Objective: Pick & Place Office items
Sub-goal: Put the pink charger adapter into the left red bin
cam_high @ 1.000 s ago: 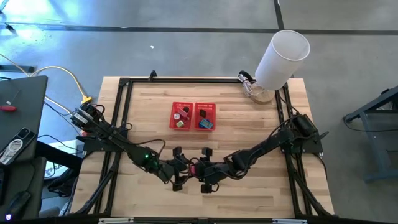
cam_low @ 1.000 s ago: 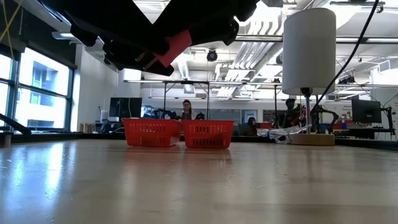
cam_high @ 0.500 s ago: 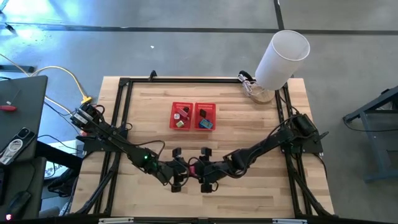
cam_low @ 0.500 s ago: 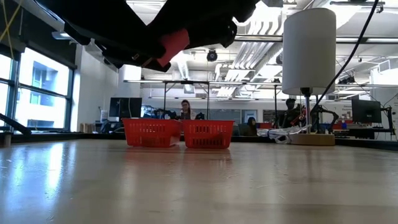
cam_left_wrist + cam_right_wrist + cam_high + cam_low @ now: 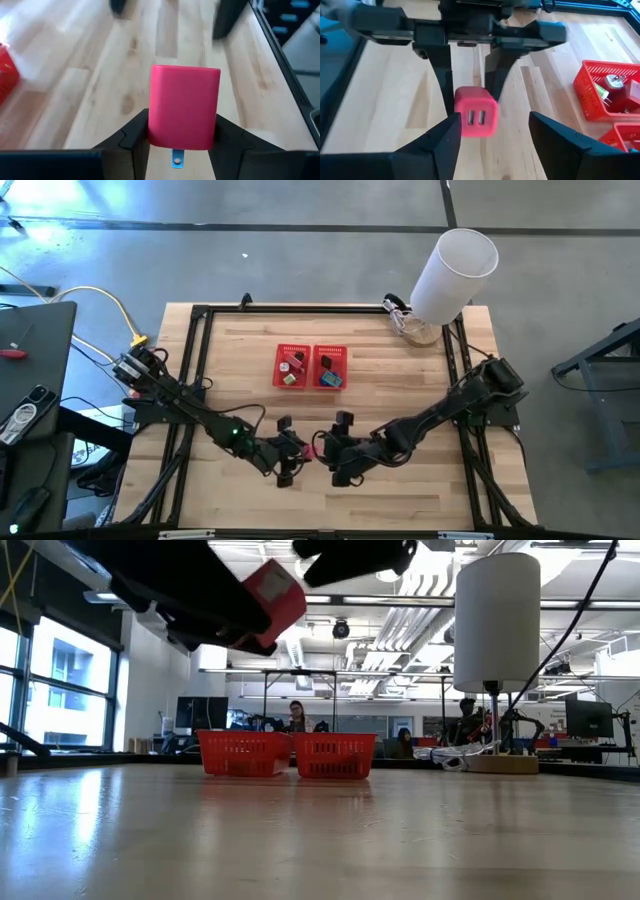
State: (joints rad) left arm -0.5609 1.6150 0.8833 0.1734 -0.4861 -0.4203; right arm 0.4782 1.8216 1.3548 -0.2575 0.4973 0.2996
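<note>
A red-pink block (image 5: 185,102) with two slots in its front face (image 5: 475,118) sits in my left gripper (image 5: 297,452), above the table's near middle. My right gripper (image 5: 492,145) is open and faces that block from the table's right with a gap between them; its fingers do not reach it. In the low view the block (image 5: 272,595) hangs high over the table. The other small items, among them green, black and blue ones, lie inside the two red baskets. My left gripper pinches the red-pink block between its two fingers, which lie on its two opposite side faces (image 5: 156,131) at the end nearest the wrist. The fingers (image 5: 445,82) reach slanting down from the table's left. The block juts out past the fingertips, lifted clear of the table.
The two red baskets stand mid-table, beyond both grippers toward the far edge. A big white cylinder (image 5: 455,275) stands on a base at the far right corner. A black frame (image 5: 200,360) runs round the table. Bare wood lies near the near edge.
My right gripper has drawn back toward the table's right, away from the red-pink block, which stays in my left gripper. In the low view the dark fingers that covered the block's right side have gone, and more of the block shows.
</note>
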